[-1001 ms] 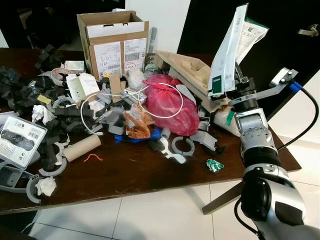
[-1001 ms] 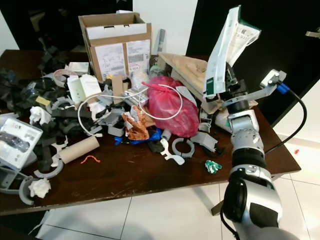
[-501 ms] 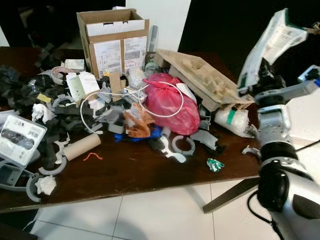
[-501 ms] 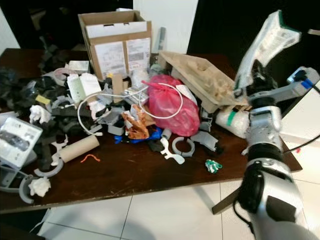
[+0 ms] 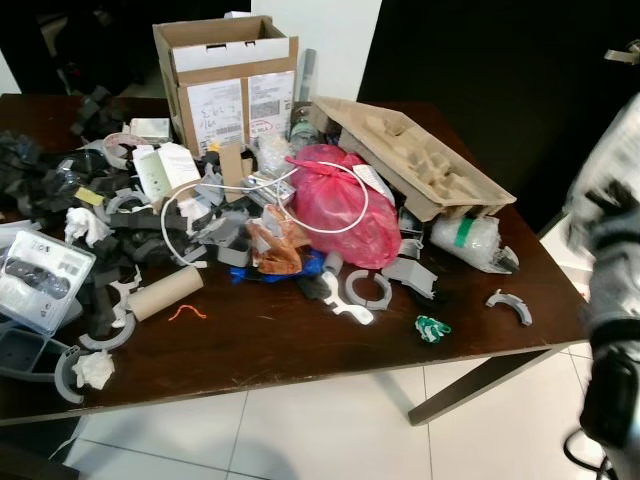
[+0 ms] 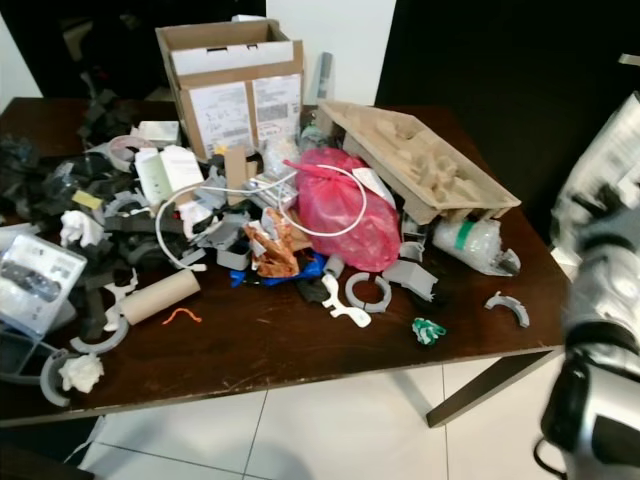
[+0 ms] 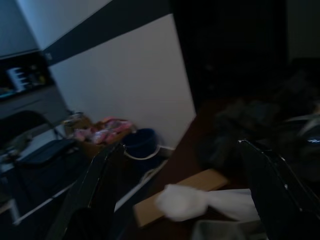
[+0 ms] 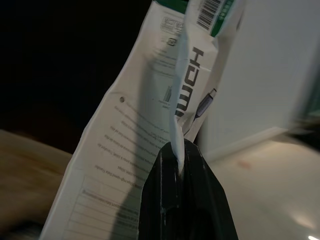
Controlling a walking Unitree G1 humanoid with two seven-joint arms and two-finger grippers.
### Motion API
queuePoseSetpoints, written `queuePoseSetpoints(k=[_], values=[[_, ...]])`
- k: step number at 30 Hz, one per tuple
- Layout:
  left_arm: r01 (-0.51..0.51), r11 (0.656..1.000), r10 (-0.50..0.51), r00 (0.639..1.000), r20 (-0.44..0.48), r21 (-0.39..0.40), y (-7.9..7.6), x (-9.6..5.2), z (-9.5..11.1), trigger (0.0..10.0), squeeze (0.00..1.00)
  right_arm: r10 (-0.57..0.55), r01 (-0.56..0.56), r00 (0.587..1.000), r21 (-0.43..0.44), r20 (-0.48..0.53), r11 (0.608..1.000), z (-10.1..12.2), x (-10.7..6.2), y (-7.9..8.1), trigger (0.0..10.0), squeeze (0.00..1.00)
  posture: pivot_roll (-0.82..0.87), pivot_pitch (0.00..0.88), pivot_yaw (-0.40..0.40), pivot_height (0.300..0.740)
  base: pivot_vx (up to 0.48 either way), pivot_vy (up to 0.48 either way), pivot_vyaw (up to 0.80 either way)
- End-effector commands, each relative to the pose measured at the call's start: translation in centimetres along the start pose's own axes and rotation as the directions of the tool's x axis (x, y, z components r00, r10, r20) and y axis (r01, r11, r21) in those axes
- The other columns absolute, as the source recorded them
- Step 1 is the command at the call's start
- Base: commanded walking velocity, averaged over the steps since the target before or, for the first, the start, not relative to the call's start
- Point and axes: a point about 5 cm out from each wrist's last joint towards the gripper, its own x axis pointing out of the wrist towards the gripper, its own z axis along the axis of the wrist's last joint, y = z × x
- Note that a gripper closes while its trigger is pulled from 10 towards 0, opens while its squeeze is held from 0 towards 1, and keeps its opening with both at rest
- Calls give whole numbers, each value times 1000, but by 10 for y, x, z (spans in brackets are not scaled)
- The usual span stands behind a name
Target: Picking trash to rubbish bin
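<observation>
Left hand [image 7: 180, 200]: moves, pointing about level, in shade at the table's left end, fingers spread, nothing between them.

Table [image 5: 300, 340]: dark wood, heaped left to right with grey foam scraps, a blister pack [image 5: 40, 280], a cardboard tube [image 5: 165, 293], a cardboard box [image 5: 225, 80] at the far edge, a red plastic bag [image 5: 335, 205], a moulded pulp tray [image 5: 420, 160].

Right hand [image 8: 182, 197]: off the table's right edge, blurred in the eye views; fingers pinched on a white cable packet [image 8: 150, 125] printed HDMI, gripped at its lower fold.

Step in hand, as judged: carrying the packet away to the bin. To do it well, keep the pinch firm, since the packet is tall and floppy above the grip, and swing it wide of the table corner. A blue rubbish bin [image 7: 142, 145] stands on the floor by the white wall, to the left.

View differences: the right wrist view alone gives the grip and the packet's print; the left wrist view alone gives the bin; the eye views give the table's layout.
</observation>
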Motion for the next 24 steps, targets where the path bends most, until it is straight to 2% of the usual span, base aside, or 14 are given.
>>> queuePoseSetpoints(k=[1,2,3,4,7,8,12,13,16,17,21,22,24], values=[[60,998,-60,998,5,-5,-6,4,6,10000,0,-104,100,993,-66,-55,993,-10,-7,-25,0,0,250,122,-93,740,0,0,0],[60,998,-60,998,5,-5,-6,4,6,10000,0,-104,100,993,-66,-55,993,-10,-7,-25,0,0,250,122,-93,740,0,0,0],[165,986,-164,986,24,-40,-23,6,14,10000,0,-216,197,972,-177,-92,964,-20,-19,-57,0,0,244,127,-91,740,0,0,0],[165,986,-164,986,24,-40,-23,6,14,10000,0,-216,197,972,-177,-92,964,-20,-19,-57,0,0,244,127,-91,740,0,0,0],[286,957,-284,958,42,-51,-43,7,21,10000,0,-335,289,932,-282,-134,915,-33,-36,-89,0,0,234,128,-91,740,0,0,0],[286,957,-284,958,42,-51,-43,7,21,10000,0,-335,289,932,-282,-134,915,-33,-36,-89,0,0,234,128,-91,740,0,0,0],[394,917,-390,919,61,-67,-62,8,28,10000,0,-450,357,874,-383,-186,852,-51,-59,-117,0,0,227,128,-91,740,0,0,0],[394,917,-390,919,61,-67,-62,8,28,10000,0,-450,357,874,-383,-186,852,-51,-59,-117,0,0,227,128,-91,740,0,0,0],[505,858,-497,863,91,-98,-81,7,38,10000,0,-520,365,809,-460,-275,810,-79,-90,-138,0,0,224,130,-90,740,0,0,0],[505,858,-497,863,91,-98,-81,7,38,10000,0,-520,365,809,-460,-275,810,-79,-90,-138,0,0,224,130,-90,740,0,0,0],[638,762,-629,770,106,-110,-98,-2,49,10000,0,-579,353,737,-531,-349,770,-105,-122,-150,0,0,225,127,-85,740,0,0,0],[638,762,-629,770,106,-110,-98,-2,49,10000,0,-579,353,737,-531,-349,770,-105,-122,-150,0,0,225,127,-85,740,0,0,0],[681,724,-673,733,103,-110,-103,-6,51,10000,0,-598,353,710,-546,-371,759,-114,-134,-153,0,0,223,124,-83,740,0,0,0]])
